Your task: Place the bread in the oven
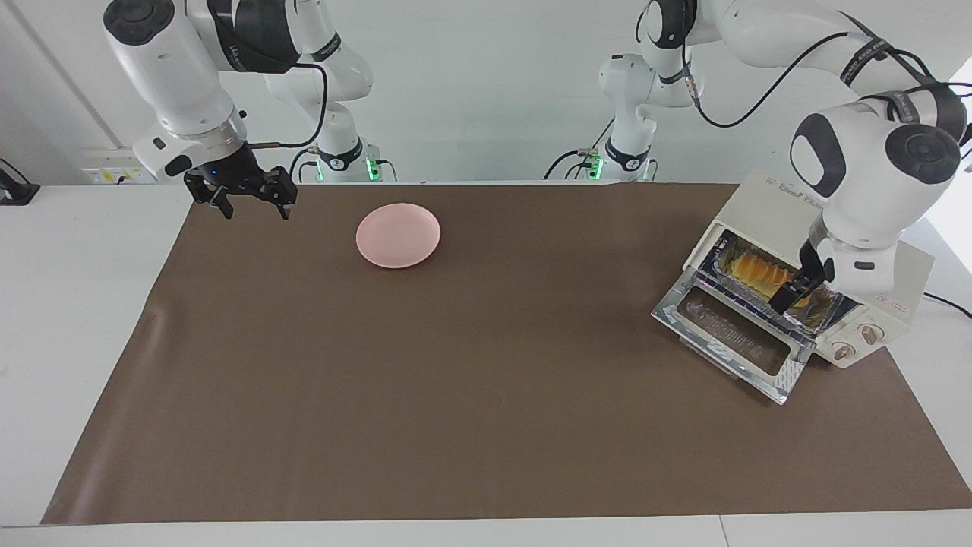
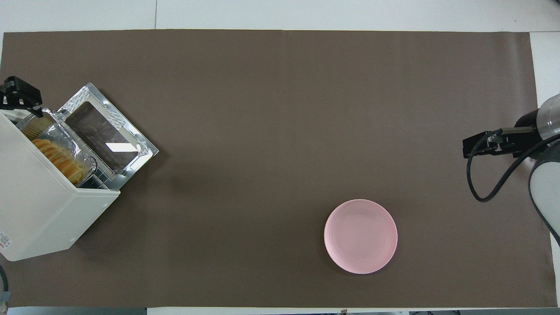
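The cream-white oven (image 1: 888,281) (image 2: 39,210) stands at the left arm's end of the table with its glass door (image 1: 733,342) (image 2: 109,140) dropped open. The golden ridged bread (image 1: 752,271) (image 2: 57,159) lies inside it on a silver foil tray (image 1: 816,311) (image 2: 48,131). My left gripper (image 1: 786,300) (image 2: 21,100) hangs open and empty in the air over the oven's mouth, above the knob end of the tray. My right gripper (image 1: 256,203) (image 2: 477,146) waits open and empty above the mat's edge at the right arm's end.
An empty pink plate (image 1: 398,235) (image 2: 360,236) sits on the brown mat (image 1: 456,380), toward the right arm's end and near the robots. The oven's two knobs (image 1: 854,343) face away from the robots.
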{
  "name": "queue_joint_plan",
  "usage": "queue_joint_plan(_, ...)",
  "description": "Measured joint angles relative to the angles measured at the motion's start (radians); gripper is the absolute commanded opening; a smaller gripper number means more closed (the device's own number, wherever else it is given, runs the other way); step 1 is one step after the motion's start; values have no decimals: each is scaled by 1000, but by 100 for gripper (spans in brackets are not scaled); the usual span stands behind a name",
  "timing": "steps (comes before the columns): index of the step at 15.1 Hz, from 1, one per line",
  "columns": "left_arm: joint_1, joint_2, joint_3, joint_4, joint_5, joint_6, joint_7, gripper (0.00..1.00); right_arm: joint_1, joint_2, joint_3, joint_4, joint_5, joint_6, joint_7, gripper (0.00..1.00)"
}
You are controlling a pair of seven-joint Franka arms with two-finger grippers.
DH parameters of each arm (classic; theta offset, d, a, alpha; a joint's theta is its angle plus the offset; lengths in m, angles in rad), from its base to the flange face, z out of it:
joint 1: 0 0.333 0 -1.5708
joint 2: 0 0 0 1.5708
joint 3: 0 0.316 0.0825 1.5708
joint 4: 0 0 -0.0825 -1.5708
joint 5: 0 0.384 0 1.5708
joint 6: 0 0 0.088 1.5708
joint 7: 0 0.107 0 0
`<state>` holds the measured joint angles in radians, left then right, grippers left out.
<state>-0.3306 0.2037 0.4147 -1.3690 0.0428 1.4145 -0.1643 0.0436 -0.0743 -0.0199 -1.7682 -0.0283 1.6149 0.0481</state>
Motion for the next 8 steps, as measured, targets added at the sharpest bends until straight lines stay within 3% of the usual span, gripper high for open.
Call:
queue_joint_plan(6,69,-157,-13,-77,-3,-145,171,100,0,0,0,0,0,0,0,100)
queue_joint_plan(8,156,-186,-106,-99,-5,-157,185,100,0,0,0,0,0,0,0,100)
